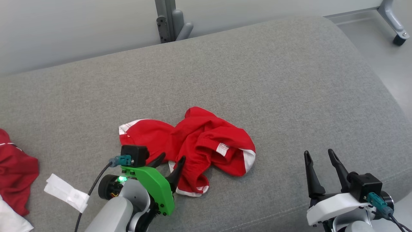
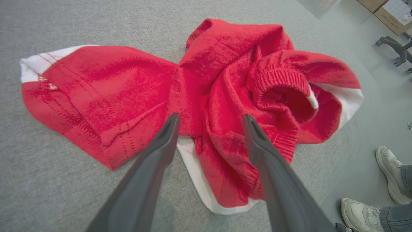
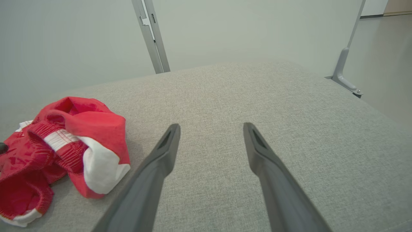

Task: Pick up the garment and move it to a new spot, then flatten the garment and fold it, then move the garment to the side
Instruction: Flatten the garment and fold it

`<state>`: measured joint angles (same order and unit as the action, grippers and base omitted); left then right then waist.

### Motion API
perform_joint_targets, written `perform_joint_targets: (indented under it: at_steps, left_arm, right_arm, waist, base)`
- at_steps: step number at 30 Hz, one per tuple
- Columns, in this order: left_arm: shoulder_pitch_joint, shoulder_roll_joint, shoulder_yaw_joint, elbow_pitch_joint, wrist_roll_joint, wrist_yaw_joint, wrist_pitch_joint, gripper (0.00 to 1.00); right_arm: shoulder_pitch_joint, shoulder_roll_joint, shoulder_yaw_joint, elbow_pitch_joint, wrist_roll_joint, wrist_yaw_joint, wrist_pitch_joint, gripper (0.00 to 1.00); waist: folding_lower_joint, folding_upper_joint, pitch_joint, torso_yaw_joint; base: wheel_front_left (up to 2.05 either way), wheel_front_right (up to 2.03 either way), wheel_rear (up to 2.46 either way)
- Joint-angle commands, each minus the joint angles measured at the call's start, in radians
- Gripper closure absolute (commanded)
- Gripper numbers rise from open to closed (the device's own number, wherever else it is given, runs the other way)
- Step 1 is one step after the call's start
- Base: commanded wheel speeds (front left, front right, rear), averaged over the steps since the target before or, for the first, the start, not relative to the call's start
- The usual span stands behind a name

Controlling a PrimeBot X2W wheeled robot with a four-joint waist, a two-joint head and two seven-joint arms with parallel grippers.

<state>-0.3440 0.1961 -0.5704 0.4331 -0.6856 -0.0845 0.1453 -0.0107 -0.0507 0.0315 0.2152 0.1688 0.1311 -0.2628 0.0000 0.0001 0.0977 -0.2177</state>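
Head view: the red garment (image 1: pixel 199 141) is lying crumpled near the middle of the grey padded cushion (image 1: pixel 289 80), towards its front edge. White trim is showing at its left corner, its right lobe and its lower hem.

Left tool (image 1: pixel 170 161): I am seeing its two dark fingers spread apart, pinching nothing, tips sitting at the garment's near edge. In the left wrist view the left tool (image 2: pixel 210 118) is pointing straight at the garment (image 2: pixel 128 83). One finger is lying over the flatter left half. The other is over the bunched right half, where a ribbed band is curling into a ring. I cannot tell whether the tips are touching the cloth or hanging just above it.

Right tool (image 1: pixel 319 154): it is also standing spread and empty, well apart from the garment, above bare cushion at the lower right. In the right wrist view the right tool (image 3: pixel 210 126) is facing open grey fabric, with the garment (image 3: pixel 80 122) off to that view's left.

Other items: a second red cloth (image 1: pixel 16 174) is lying at the cushion's left edge. A white tag (image 1: pixel 66 191) is hanging on the left arm's cable (image 1: pixel 93 190). A person's pale shoes (image 2: pixel 360 211) are standing on the floor beside the cushion.
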Motion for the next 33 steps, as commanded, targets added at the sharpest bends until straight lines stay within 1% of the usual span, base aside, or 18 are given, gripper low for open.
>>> perform_joint_targets:
  at_steps: [1, 3, 6, 8, 10, 12, 16, 21, 24, 29, 30, 31, 32, 33]
  left_arm:
    - [0.030, -0.001, 0.000, -0.051, -0.013, 0.014, 0.018, 0.00]
    - [0.063, 0.006, -0.008, -0.154, -0.025, 0.039, 0.058, 0.00]
    - [0.114, -0.032, -0.025, -0.289, -0.073, 0.060, 0.114, 0.00]
    - [0.129, -0.045, -0.037, -0.345, -0.093, 0.074, 0.142, 0.00]
    - [0.131, -0.049, -0.050, -0.363, -0.074, 0.100, 0.153, 0.00]
    - [0.129, -0.074, -0.049, -0.363, -0.079, 0.122, 0.149, 0.00]
    - [0.094, -0.089, -0.047, -0.333, -0.052, 0.152, 0.127, 0.00]
    - [0.064, -0.102, -0.050, -0.293, -0.038, 0.157, 0.103, 0.00]
    - [0.041, -0.107, -0.041, -0.248, -0.028, 0.172, 0.085, 0.00]
    - [0.021, -0.113, -0.041, -0.213, -0.022, 0.172, 0.069, 0.00]
    - [0.014, -0.113, -0.041, -0.205, -0.018, 0.174, 0.062, 0.05]
    - [0.007, -0.113, -0.040, -0.197, -0.017, 0.176, 0.057, 0.30]
    - [0.002, -0.114, -0.039, -0.188, -0.019, 0.175, 0.051, 0.65]
    - [-0.004, -0.114, -0.043, -0.180, -0.013, 0.169, 0.044, 0.96]
  right_arm:
    - [0.008, -0.001, 0.000, -0.004, 0.001, -0.001, -0.003, 0.00]
    - [-0.001, 0.000, 0.004, -0.006, 0.004, -0.001, -0.003, 0.00]
    - [-0.017, -0.001, 0.012, -0.011, 0.009, -0.001, -0.003, 0.00]
    - [-0.020, 0.000, 0.022, -0.012, 0.015, -0.001, -0.003, 0.00]
    - [-0.028, -0.001, 0.028, -0.010, 0.022, -0.001, -0.003, 0.00]
    - [-0.038, -0.001, 0.027, -0.010, 0.029, -0.001, -0.003, 0.00]
    - [-0.042, -0.001, 0.024, -0.009, 0.035, -0.001, -0.003, 0.00]
    - [-0.053, 0.000, 0.019, -0.008, 0.039, -0.001, -0.003, 0.00]
    - [-0.061, -0.001, 0.025, -0.009, 0.047, -0.001, -0.003, 0.00]
    - [-0.065, 0.000, 0.029, -0.011, 0.056, -0.001, -0.003, 0.00]
    - [-0.068, 0.000, 0.030, -0.012, 0.057, -0.001, -0.003, 0.00]
    - [-0.070, 0.000, 0.030, -0.011, 0.059, -0.001, -0.003, 0.00]
    - [-0.071, 0.000, 0.031, -0.011, 0.060, -0.001, -0.003, 0.00]
    - [-0.072, 0.000, 0.032, -0.010, 0.062, -0.001, -0.003, 0.00]
  waist:
    - [0.0000, -0.0001, -0.007, 0.013]
    - [0.0000, -0.0001, 0.002, 0.013]
    - [0.0000, -0.0001, 0.021, 0.010]
    - [0.0000, -0.0001, 0.036, 0.003]
    - [0.0000, -0.0001, 0.050, -0.009]
    - [0.0000, -0.0001, 0.063, -0.020]
    - [0.0000, -0.0001, 0.084, -0.040]
    - [0.0000, -0.0001, 0.101, -0.059]
    - [0.0000, -0.0001, 0.111, -0.070]
    - [0.0000, -0.0001, 0.119, -0.077]
    - [0.0000, -0.0001, 0.122, -0.078]
    - [0.0000, -0.0001, 0.124, -0.078]
    - [0.0000, -0.0001, 0.125, -0.079]
    - [0.0000, -0.0001, 0.126, -0.080]
  base:
    - [0.00, 0.00, 0.00]
    - [0.00, 0.00, 0.00]
    - [0.00, 0.00, 0.00]
    - [0.00, 0.00, 0.00]
    - [0.00, 0.00, 0.00]
    - [0.00, 0.00, 0.00]
    - [0.00, 0.00, 0.00]
    - [0.00, 0.00, 0.00]
    - [0.00, 0.00, 0.00]
    - [0.00, 0.00, 0.00]
    - [0.00, 0.00, 0.00]
    - [0.00, 0.00, 0.00]
    - [0.00, 0.00, 0.00]
    - [0.00, 0.00, 0.00]
